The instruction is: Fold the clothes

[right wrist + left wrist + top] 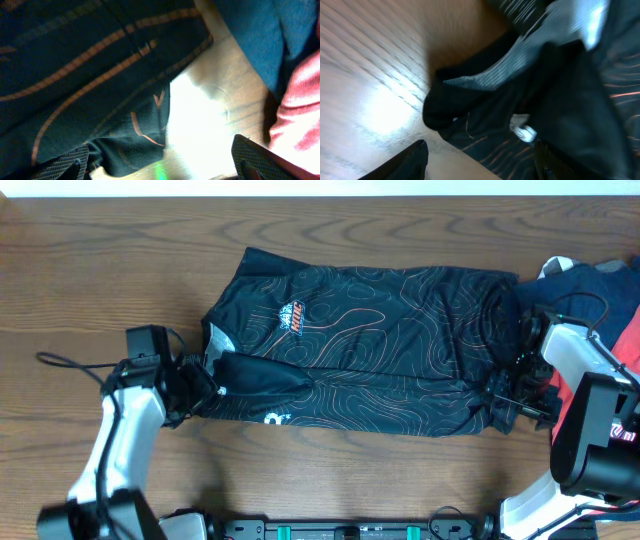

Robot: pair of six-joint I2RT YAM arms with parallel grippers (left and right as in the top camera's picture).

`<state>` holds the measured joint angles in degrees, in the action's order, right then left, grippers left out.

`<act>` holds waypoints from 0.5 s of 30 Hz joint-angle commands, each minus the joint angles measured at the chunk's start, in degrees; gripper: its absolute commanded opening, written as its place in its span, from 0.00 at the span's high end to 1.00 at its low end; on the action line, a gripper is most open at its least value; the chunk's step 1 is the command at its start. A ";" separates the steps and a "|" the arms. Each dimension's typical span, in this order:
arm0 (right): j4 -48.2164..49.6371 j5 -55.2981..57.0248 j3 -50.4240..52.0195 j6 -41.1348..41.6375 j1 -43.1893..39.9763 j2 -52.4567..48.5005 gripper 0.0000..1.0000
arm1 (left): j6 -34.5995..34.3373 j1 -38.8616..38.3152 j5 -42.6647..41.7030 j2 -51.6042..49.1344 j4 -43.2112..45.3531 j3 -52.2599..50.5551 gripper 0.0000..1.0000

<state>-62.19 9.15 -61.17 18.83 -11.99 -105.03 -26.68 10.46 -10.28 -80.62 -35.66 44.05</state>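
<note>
Between the fingers (407,162) of the left gripper (480,167): a bunched dark fold of the jersey (570,115) and some bare table (375,75). Spread wide, clamped on nothing. Too blurred to say whether touching the cloth. From overhead, placed at the collar end, against the near sleeve (262,375).

At the right gripper (160,167): fingers (260,160) likewise set wide, holding nothing. Straddles the near hem corner and a strip of bare wood.

Further out: lies lengthwise across the middle of the table, crest (291,316) facing up. Near sleeve turned in over the body. Puckered at the hem end, fairly flat elsewhere.

Judged as early in the fold. Done so far: laid out, smoothed, one sleeve tucked in. Left to do, most likely: bringing a long edge across, then folding end to end into a compact packet. Both grippers look well placed to take the two near corners for that.

No box, basket or bin anywhere in view, so nothing to report as contained. Only a loose pile of other garments (590,280), blue and red, at the right edge of the table beside the right arm. Close to the hem end; cannot tell whether touching it.
</note>
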 commanded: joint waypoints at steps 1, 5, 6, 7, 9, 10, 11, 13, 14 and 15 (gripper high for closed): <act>-0.26 -1.01 -1.77 0.83 0.00 -0.72 0.10 | 0.42 0.17 -1.09 -5.25 0.13 0.04 0.31; -0.39 -1.01 -1.77 0.83 0.00 -0.72 0.11 | -0.17 0.20 -1.05 -10.21 0.46 0.04 0.42; -0.39 -1.01 -1.77 0.83 0.00 -0.72 0.11 | -0.17 0.20 -1.05 -11.02 0.66 0.04 0.47; -0.39 -0.98 -1.77 0.83 0.00 -0.72 0.11 | -0.17 0.20 -1.05 -11.56 0.85 0.04 0.53; -0.39 -1.01 -1.77 0.83 0.00 -0.72 0.11 | -0.15 0.20 -0.74 -12.26 1.16 0.04 0.68; -0.39 -1.01 -1.77 0.83 0.00 -0.72 0.11 | -0.15 0.20 -0.57 -12.31 1.31 0.04 0.76; -0.39 -1.01 -1.77 0.83 0.00 -0.72 0.11 | -0.15 0.20 0.02 -12.31 1.36 0.04 0.88; -0.42 -1.01 -1.77 0.83 0.00 -0.72 0.12 | -0.15 0.20 0.90 -12.26 1.05 0.04 0.94; -0.44 -0.98 -1.77 0.83 0.00 -0.72 0.12 | -0.17 0.20 1.09 -12.26 0.59 0.04 0.94; -0.46 -1.01 -1.77 0.83 0.00 -0.72 0.12 | -0.15 0.20 1.09 -12.20 -0.11 0.04 0.94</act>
<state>-62.57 8.36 -62.11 18.87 -11.99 -105.27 -26.96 10.50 -10.55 -91.53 -34.52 44.40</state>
